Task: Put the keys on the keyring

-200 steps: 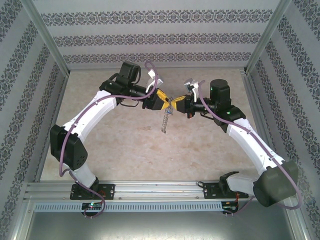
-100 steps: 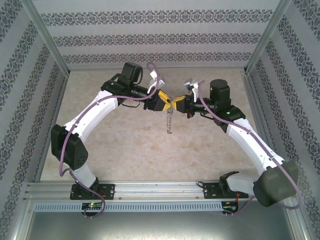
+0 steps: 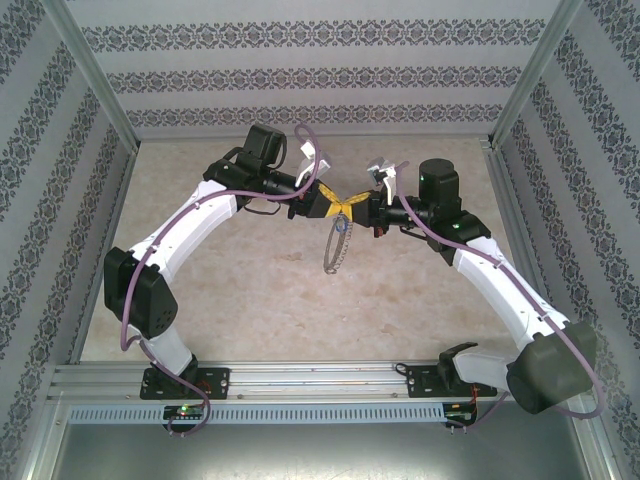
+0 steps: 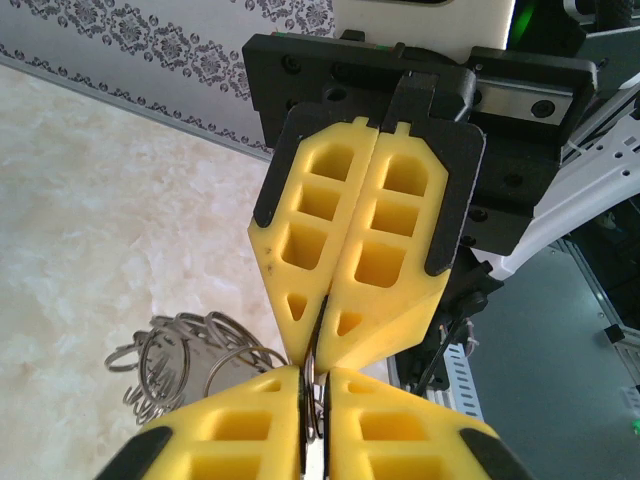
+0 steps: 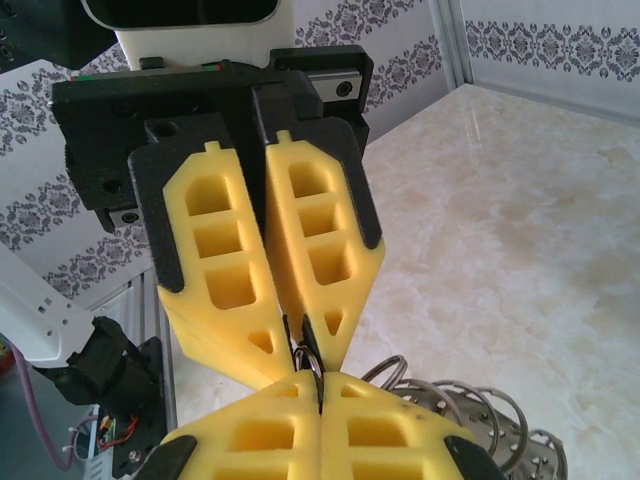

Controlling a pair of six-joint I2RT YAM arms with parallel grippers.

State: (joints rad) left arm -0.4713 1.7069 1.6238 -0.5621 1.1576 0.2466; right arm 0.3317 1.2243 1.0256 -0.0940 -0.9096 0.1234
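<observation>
My left gripper (image 3: pixel 335 201) and right gripper (image 3: pixel 351 204) meet tip to tip above the middle of the table. Both are shut on the thin silvery wire of the keyring (image 4: pixel 314 385), which runs across the two pairs of yellow jaws. In the left wrist view my own gripper (image 4: pixel 314 378) is at the bottom, facing the right one above it. In the right wrist view the keyring wire (image 5: pixel 311 362) sticks up from my own gripper (image 5: pixel 320 388). A fine chain (image 3: pixel 336 250) hangs below the grip. A small blue spot (image 3: pixel 343 226), likely the key, hangs at its top.
A bunch of silvery loops (image 4: pixel 178 362) dangles beside the jaws, the same loops (image 5: pixel 470 405) also seen from the right wrist. The marble-patterned tabletop (image 3: pixel 250 290) lies below. Patterned walls (image 3: pixel 300 70) and metal posts close in the back and sides.
The left gripper's jaws have closed onto the keyring. The hanging chain now hangs as a wider loop. The right arm stayed put.
</observation>
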